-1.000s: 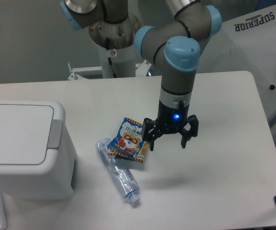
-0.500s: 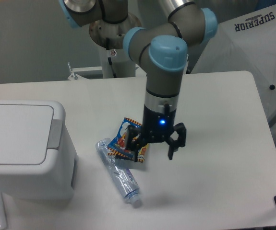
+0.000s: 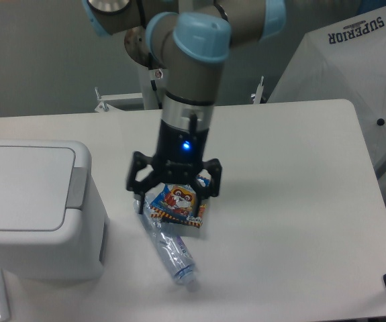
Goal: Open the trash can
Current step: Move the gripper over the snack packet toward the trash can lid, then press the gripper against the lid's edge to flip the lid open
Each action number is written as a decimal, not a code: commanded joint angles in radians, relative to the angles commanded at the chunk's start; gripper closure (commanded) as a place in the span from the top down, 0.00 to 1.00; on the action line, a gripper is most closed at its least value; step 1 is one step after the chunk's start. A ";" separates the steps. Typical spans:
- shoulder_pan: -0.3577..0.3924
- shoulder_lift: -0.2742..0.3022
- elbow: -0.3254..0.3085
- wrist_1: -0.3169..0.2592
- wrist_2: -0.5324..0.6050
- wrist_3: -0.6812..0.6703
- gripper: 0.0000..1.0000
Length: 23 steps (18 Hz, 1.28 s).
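White trash can [image 3: 35, 208] left of spread pincer [image 3: 173, 189]

The trash can [image 3: 35, 208] is white, with a grey strip along the right edge of its lid. The desk [image 3: 300, 201] is plain white. The snack packet [image 3: 178, 205] is blue with an orange cartoon figure and a yellow-red border. The bottle [image 3: 170, 250] seems clear with bluish print. The tool [image 3: 174, 191] is black with a small blue light above.
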 joint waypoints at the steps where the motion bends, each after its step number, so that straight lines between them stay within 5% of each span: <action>1: -0.009 0.008 0.000 0.000 0.000 -0.006 1.00; 23: -0.068 0.037 -0.077 0.005 0.000 -0.005 1.00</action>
